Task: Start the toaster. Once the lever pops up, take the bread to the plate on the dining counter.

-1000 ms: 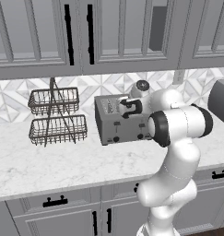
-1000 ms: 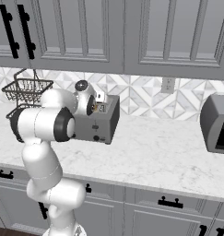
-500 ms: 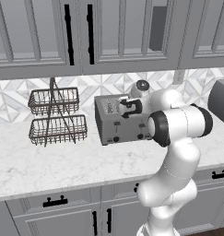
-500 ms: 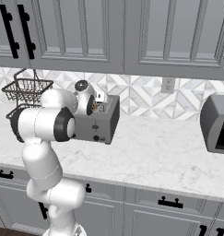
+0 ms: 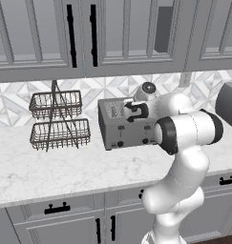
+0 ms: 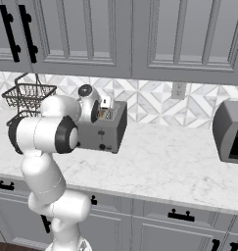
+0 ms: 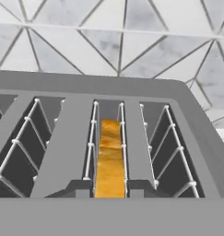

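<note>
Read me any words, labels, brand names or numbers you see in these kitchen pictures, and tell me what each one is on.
No readable text anywhere.
The toaster: plain grey front, two black knobs, no brand or numbers.
The bread in its slot: unmarked.
Wire basket rack, wall outlet, cabinet doors: no labels.
Dark appliance at the counter's right: nothing legible.

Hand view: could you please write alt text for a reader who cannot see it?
Looking down into the grey toaster, a golden-brown bread slice stands in one wire-guarded slot; the slots beside it look empty. White tiled wall with triangle patterns lies behind.
</note>
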### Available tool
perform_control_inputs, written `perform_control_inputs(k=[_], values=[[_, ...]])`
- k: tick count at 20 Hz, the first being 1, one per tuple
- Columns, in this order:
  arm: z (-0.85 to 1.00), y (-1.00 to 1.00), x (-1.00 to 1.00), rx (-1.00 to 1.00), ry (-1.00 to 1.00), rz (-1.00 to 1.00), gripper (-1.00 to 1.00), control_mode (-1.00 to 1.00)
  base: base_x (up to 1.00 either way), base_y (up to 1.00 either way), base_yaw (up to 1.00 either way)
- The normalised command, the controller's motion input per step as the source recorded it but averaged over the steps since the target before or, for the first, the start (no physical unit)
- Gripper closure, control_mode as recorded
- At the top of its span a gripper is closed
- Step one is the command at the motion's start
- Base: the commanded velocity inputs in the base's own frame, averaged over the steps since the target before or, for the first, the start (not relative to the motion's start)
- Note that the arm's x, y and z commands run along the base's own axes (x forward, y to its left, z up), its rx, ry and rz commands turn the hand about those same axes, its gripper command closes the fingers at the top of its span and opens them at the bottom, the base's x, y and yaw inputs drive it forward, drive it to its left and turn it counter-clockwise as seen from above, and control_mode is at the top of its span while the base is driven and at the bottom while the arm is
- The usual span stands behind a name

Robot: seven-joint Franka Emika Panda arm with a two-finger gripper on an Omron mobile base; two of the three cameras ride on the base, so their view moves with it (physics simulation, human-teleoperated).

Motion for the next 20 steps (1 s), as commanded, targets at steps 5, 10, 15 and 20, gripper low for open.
perform_control_inputs(k=[5,10,15,20], values=[[0.25,0.00,-0.48,0.00,-0.09,0.00,1.00,-1.00,0.00,0.00,0.00],[0.33,0.00,-0.39,0.00,-0.07,0.00,1.00,-1.00,0.00,0.00,0.00],[0.66,0.00,-0.16,0.00,-0.08,0.00,1.00,-1.00,0.00,0.00,0.00],[0.49,0.00,-0.33,0.00,-0.04,0.00,1.00,-1.00,0.00,0.00,0.00]])
